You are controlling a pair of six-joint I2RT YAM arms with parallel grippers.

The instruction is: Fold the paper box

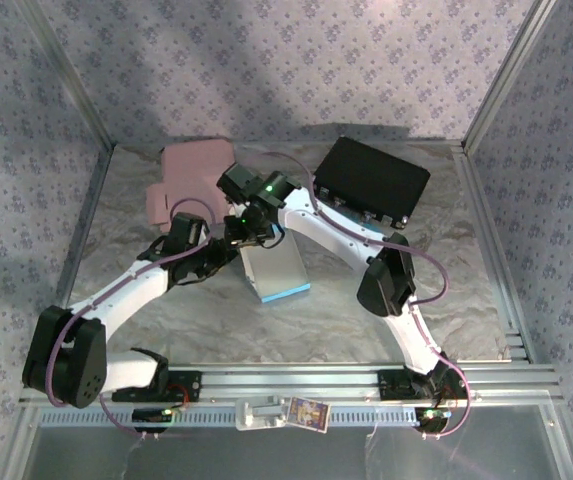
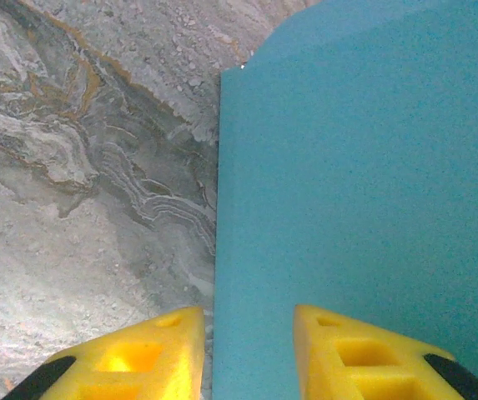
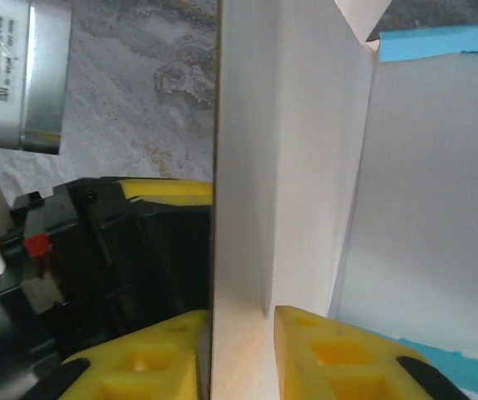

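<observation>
Crinkled marbled table sheet (image 1: 366, 310). Flat-walled paper box (image 1: 276, 270), white inside, blue outside, left gripper (image 2: 247, 350) part open at it; right gripper (image 3: 239, 350) closing on wall.

The top camera looks down from behind the arms on the whole surface (image 1: 296, 330). Both wrist cameras look very closely along their fingers at the same box (image 1: 278, 270).

The paper box (image 1: 276, 268) is matt card, white inside with a teal outer face. The tabletop (image 1: 446, 290) has a crinkled, marbled grey finish. The fingers (image 3: 339, 354) are yellow moulded plastic. The frame rail (image 1: 316, 378) is ribbed aluminium.
</observation>
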